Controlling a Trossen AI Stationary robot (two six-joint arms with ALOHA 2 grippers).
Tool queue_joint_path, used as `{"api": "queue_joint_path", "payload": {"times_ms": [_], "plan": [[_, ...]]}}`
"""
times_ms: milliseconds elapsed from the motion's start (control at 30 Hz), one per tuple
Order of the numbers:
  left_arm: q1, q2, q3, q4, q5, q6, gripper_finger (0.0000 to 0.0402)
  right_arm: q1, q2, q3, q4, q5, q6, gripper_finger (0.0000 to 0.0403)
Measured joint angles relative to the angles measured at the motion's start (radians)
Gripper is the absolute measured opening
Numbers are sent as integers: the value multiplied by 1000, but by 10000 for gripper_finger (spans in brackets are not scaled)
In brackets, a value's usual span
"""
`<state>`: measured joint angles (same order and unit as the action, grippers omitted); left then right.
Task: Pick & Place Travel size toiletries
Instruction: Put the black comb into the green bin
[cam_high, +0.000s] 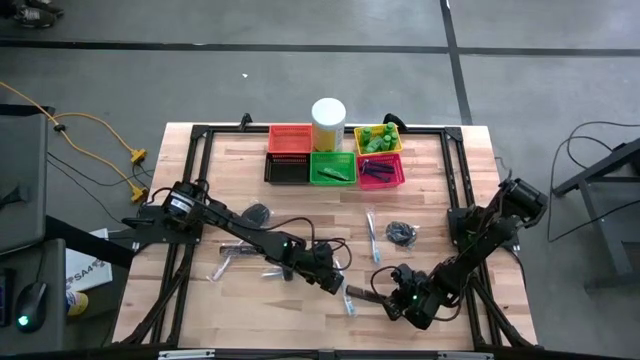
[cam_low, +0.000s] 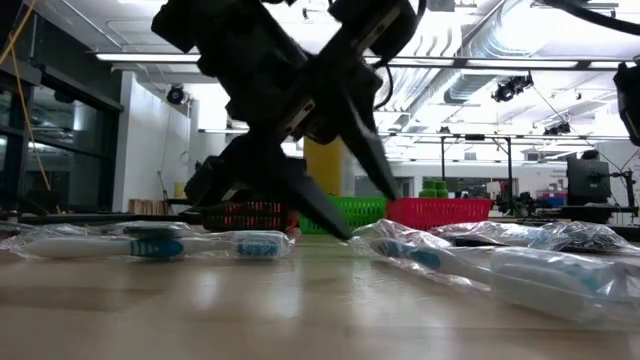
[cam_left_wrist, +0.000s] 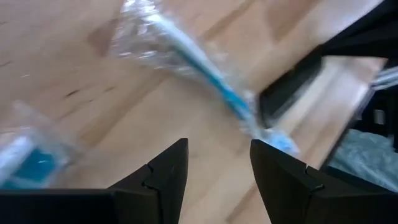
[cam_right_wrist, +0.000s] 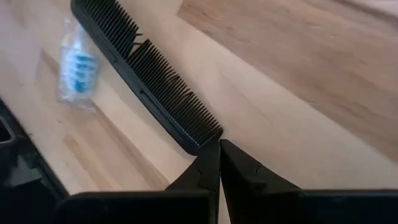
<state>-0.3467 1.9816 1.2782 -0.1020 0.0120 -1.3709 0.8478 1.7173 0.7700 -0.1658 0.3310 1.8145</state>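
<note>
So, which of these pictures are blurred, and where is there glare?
Left wrist view: the wrapped toothbrush is smeared by blur, though the fingers are crisp. Right wrist view: sharp, every tooth of the black comb shows. Low view: bright ceiling lights behind, the arm a dark silhouette, near wrappers soft. High view: even light.

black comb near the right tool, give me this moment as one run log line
right tool: shut, tips at end of black plastic comb | left tool: open, empty, over clear-wrapped white-blue toothbrush | wooden table
</note>
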Motion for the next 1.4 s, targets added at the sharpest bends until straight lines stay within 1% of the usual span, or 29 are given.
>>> {"api": "queue_joint_path", "payload": {"times_ms": [167,567,733,867,1033,1200,1267,1400], "plan": [[0,12,0,-6,1,5,175,-31,6,1,20,-14,-19,3],[0,21,1,-6,19,5,175,-140,11,-3,94,-25,-183,3],[0,21,1,-6,20,5,175,-185,12,-3,120,-47,-253,3],[0,21,1,-5,28,5,175,-203,12,-3,126,-51,-275,3],[0,21,1,-3,86,5,175,-217,12,-3,138,-52,-301,3],[0,21,1,10,94,-8,175,-234,12,-3,148,-52,-327,3],[0,21,1,36,113,-14,175,-237,12,-3,156,-51,-330,3],[0,20,1,47,110,-16,175,-248,12,-3,181,-48,-353,3]]}}
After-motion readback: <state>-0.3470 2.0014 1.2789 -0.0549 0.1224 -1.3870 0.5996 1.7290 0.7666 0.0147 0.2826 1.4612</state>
